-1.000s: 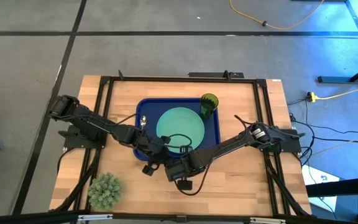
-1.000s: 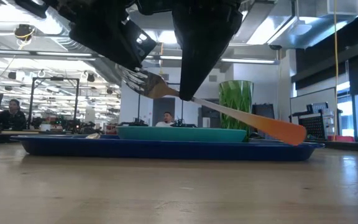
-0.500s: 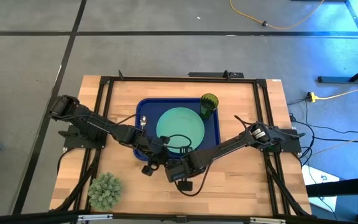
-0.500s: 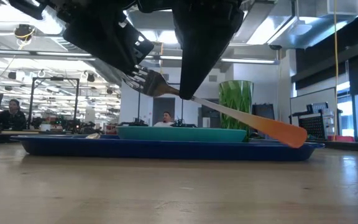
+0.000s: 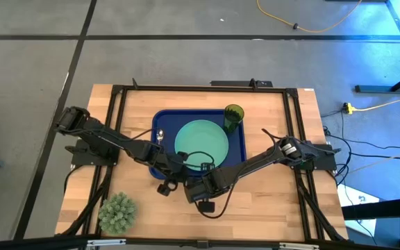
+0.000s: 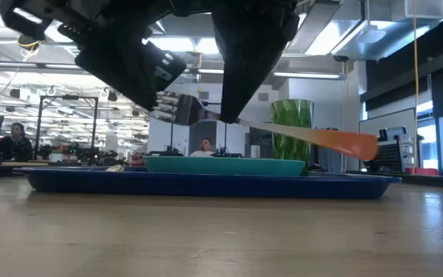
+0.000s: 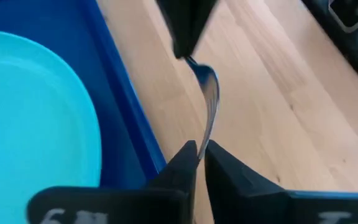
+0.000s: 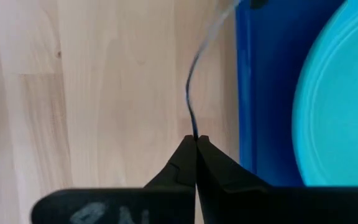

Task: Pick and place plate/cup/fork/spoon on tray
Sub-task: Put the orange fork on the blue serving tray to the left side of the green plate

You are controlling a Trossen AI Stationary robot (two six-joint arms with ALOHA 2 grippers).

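Observation:
The fork [image 6: 283,132] hangs above the table's near middle, in front of the dark blue tray [image 5: 160,161], with its tined head [image 6: 174,108] to the left and its orange handle [image 6: 344,142] to the right. My left gripper [image 7: 199,152] is closing on it and my right gripper [image 8: 196,142] is shut on it. The mint-green plate [image 5: 201,144] lies in the tray. The olive cup [image 5: 232,117] stands upright at the tray's far right corner. The spoon [image 5: 160,134] lies in the tray left of the plate. My left gripper is closing on the fork's tined head [image 7: 205,138] with its two fingers, coming slanting down from the table's left. The fork is clear of the table. My right gripper pinches the fork's thin metal neck [image 8: 194,132] between its two fingers, behind the head. It comes slanting down from the right. The fork sits nearly level, and its orange handle [image 6: 337,141] sticks out free to the right.
A spiky grey-green plant [image 5: 117,212] stands at the table's near left corner. Bare wood lies between the tray's near rim [image 6: 206,185] and the table's near edge. People sit in the room beyond the table.
My left gripper has come down and closed in on the fork's tined head. The fork has tipped from a slant toward level: its orange handle end has risen and its head has sunk a little. My right gripper has kept hold of the neck.

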